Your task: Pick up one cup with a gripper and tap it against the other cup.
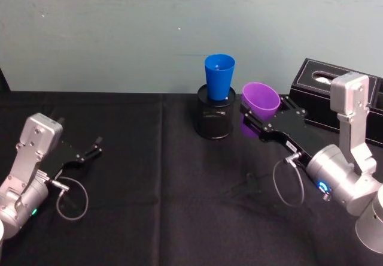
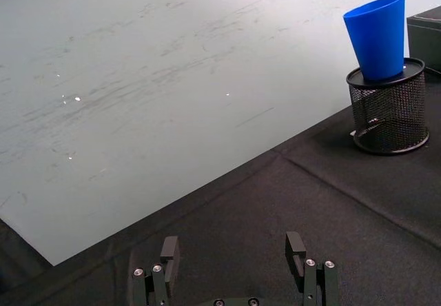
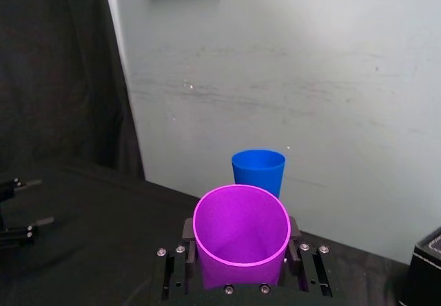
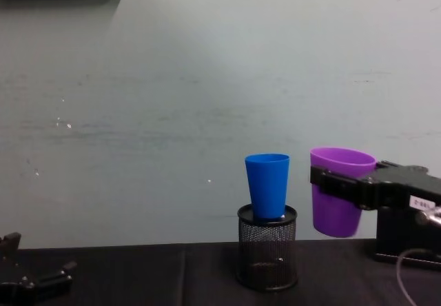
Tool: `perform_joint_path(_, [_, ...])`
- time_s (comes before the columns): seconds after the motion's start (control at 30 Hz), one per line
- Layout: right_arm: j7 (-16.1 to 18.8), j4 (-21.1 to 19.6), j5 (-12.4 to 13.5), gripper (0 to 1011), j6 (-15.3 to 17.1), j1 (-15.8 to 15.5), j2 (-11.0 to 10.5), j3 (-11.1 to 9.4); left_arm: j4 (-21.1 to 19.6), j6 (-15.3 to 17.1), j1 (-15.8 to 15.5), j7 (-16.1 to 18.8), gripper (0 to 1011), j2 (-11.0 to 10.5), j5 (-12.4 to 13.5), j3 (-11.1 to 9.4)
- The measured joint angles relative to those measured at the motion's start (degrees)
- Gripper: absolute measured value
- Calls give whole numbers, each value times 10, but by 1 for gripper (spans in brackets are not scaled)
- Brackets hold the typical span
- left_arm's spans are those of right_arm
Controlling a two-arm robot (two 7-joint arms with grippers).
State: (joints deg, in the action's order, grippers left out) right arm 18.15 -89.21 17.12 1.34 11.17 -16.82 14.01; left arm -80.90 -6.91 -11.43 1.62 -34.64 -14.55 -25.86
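- We saw the left claw (image 1: 93,147) low over the black counter (image 1: 149,188) at the left, its arm bent back and its fingers spread with nothing between them.
- We found the blue cup (image 1: 219,76) upright on top of the mesh pen holder (image 1: 214,119) near the middle.
- We noted the right arm reaching forward from the right, its claw (image 3: 241,240) pinching the purple cup (image 1: 260,98) by its sides, lifted off the counter, just beside the blue cup with a gap between them.
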Motion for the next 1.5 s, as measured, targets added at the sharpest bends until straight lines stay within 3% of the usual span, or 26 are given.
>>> perform_joint_path(0.97, [8, -4, 15, 732, -5, -42, -22, 13, 0, 0, 0, 0, 1011, 0, 0, 0])
perform_joint_path(1.5, [18, 25, 11, 732, -43, -50, -24, 17, 0, 0, 0, 0, 1011, 0, 0, 0])
